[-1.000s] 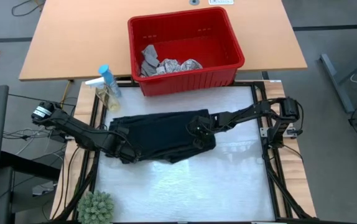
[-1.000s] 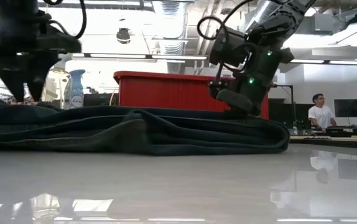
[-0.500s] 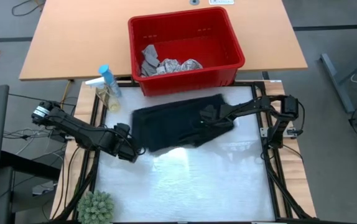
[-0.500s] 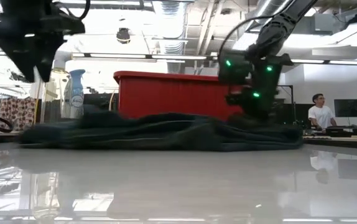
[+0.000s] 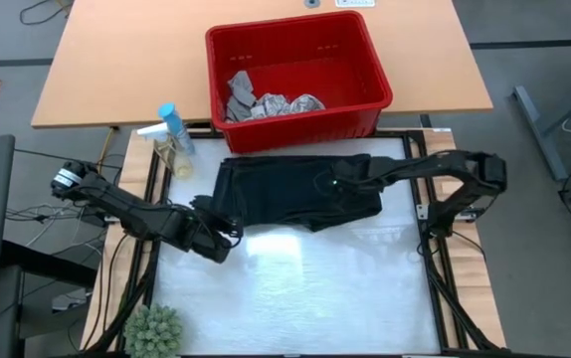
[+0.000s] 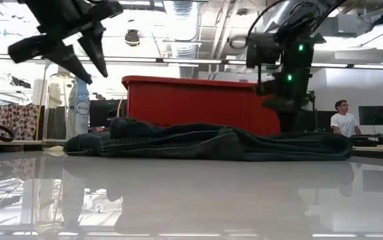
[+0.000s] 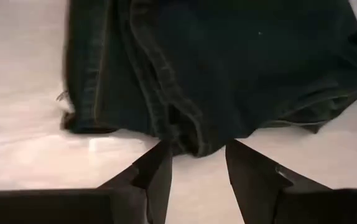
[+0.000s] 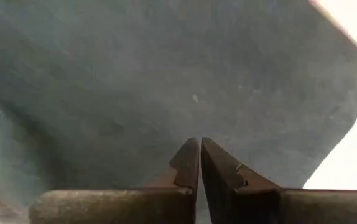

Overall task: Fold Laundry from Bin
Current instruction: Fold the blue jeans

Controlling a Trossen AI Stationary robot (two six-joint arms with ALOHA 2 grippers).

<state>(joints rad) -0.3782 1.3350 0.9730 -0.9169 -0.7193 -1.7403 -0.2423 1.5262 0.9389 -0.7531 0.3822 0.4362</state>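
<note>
Right gripper [image 8: 199,163] nearly closed, fingertips a sliver apart over the dark trousers [image 5: 300,194], no fold visibly pinched between them. Left gripper [image 7: 197,163] open at a moderate gap, empty, raised clear of the mat just off the trousers' near-left edge. Trousers bunched into a rough folded slab on the far half of the white mat [image 5: 305,288], directly in front of the red bin [image 5: 370,99]; grey cloth [image 5: 238,91] and crumpled white-grey cloth [image 5: 290,104] left inside the bin. Spray bottles [image 5: 169,139] close by the trousers' far-left corner. Risks: fold springing loose if released unevenly; seam snagging on a fingertip; a left sweep toppling the bottles.
</note>
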